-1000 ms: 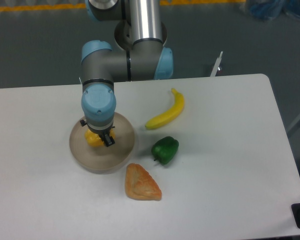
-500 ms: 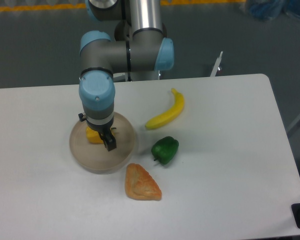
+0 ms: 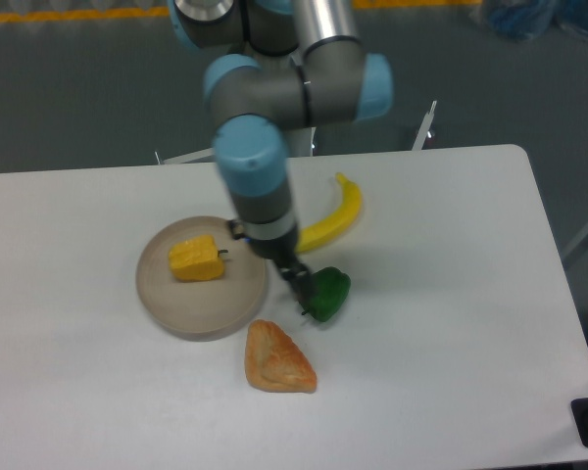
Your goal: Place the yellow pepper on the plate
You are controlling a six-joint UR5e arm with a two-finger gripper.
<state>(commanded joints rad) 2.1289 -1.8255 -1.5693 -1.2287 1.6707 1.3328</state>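
The yellow pepper (image 3: 196, 260) lies on its side on the round beige-grey plate (image 3: 167, 305), in the plate's middle, with its short dark stem pointing right. My gripper (image 3: 296, 281) is off the plate to the right and holds nothing. It hangs above the table at the plate's right edge, just left of the green pepper. Its dark fingers (image 3: 301, 287) stand apart from the yellow pepper; the jaws look open.
A green pepper (image 3: 327, 294) lies right beside the gripper's fingertips. A yellow banana (image 3: 335, 219) lies behind the arm, partly hidden by it. An orange-brown triangular pastry (image 3: 277, 359) lies in front of the plate's right side.
The gripper has let go of the yellow pepper, which now rests on the plate. The arm has swung right, off the plate, toward the green pepper.
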